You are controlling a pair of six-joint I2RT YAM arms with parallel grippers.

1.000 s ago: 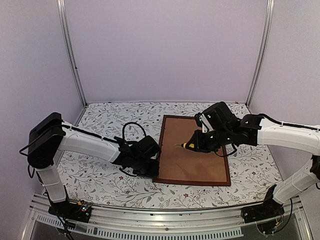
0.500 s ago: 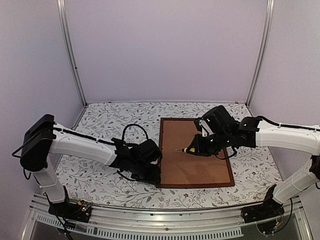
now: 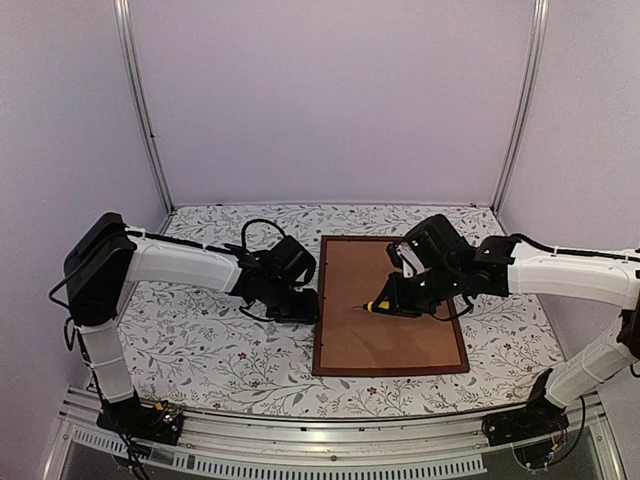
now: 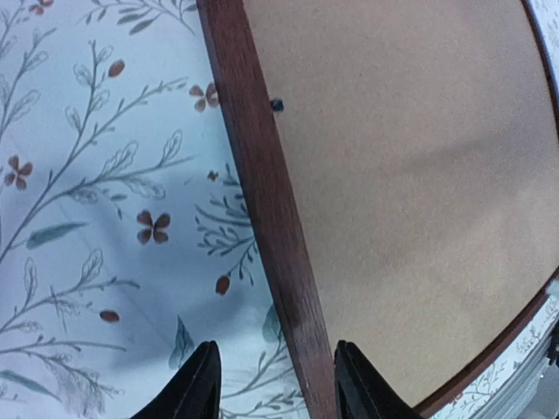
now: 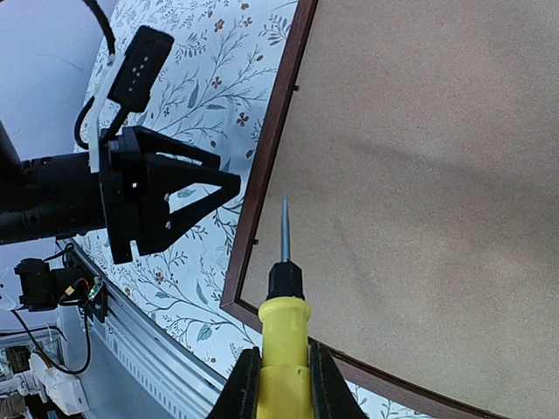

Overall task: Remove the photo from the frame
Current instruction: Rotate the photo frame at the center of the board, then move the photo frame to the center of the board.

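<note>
While the frame [image 3: 390, 371] lies face down on the flowered table [image 3: 200, 350], brown backing board [image 3: 400, 335] upward, the left gripper [image 4: 275, 377] hangs at its left rail, jaws spread and gripping nothing. The right gripper [image 5: 284, 386] pinches a yellow-handled screwdriver [image 5: 284, 323], tip over the board.

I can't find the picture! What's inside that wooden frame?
Only a plain brown backing board shows inside the frame, filling it edge to edge. Whatever lies underneath is covered by the board, so it cannot be seen.
</note>
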